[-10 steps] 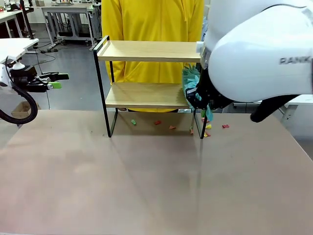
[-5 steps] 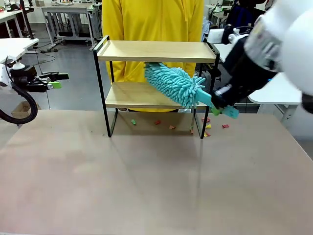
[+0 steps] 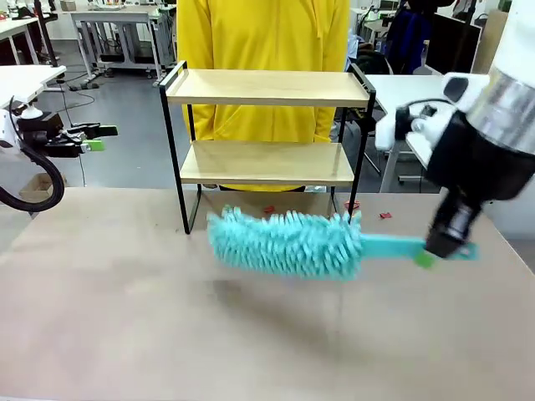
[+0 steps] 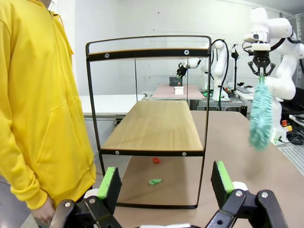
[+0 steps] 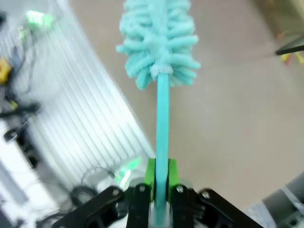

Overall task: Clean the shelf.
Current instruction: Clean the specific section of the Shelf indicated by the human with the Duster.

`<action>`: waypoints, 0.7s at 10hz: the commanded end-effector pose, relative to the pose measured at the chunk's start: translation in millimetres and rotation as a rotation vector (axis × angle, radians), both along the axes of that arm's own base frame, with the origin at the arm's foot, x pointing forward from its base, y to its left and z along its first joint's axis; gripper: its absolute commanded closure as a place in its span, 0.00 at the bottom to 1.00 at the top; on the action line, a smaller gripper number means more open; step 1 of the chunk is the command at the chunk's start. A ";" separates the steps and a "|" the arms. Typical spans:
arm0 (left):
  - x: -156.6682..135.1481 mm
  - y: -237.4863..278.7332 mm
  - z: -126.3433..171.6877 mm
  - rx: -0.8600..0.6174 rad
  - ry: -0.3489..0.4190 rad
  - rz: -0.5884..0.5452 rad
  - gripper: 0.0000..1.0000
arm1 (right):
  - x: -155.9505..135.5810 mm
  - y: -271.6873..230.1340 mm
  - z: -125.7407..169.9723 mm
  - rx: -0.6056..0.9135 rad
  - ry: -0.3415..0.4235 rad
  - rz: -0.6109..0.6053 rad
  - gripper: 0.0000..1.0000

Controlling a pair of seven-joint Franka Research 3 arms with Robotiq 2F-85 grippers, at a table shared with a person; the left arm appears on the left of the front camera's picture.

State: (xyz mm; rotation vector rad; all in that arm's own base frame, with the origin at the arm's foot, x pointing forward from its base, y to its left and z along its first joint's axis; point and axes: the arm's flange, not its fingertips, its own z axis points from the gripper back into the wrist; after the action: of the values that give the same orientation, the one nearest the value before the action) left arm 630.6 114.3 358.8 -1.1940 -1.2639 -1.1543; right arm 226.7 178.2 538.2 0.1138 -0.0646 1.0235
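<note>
Sideways, right gripper [image 3: 428, 256] holds duster [image 3: 284, 242] level

Right arm [image 3: 501, 117] is showing white shell, silver band; left gripper [image 4: 165, 176] black, green-padded. Person [image 3: 263, 50] is wearing yellow hoodie.

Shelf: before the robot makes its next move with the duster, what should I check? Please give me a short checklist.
1. Right gripper shut on the duster, by its handle: ok.
2. Duster head apart from the shelf, above the table in front of it: ok.
3. Both shelf boards bare: ok.
4. Table under the shelf free of scraps: not ok, small coloured ones lie there.
5. Left gripper open, off to the side: ok.
6. Both hands of the person away from the shelf: cannot tell.
</note>
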 end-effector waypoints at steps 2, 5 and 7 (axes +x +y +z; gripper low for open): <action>-2.1 0.1 2.3 -0.001 -0.010 0.004 0.00 | -13.6 -42.8 -8.8 -0.132 0.130 0.240 0.87; -2.1 0.1 2.3 -0.001 -0.010 0.004 0.00 | -3.9 -52.6 -33.5 -0.181 0.219 0.277 0.87; -2.1 0.1 2.3 -0.001 -0.010 0.004 0.00 | -20.9 -44.7 -23.0 -0.164 0.215 0.241 0.87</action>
State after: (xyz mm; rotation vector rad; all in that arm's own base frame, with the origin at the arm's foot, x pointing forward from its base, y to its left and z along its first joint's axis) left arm 630.6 114.3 358.8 -1.1940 -1.2639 -1.1544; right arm 209.4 131.2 509.3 0.0739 0.2597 1.2600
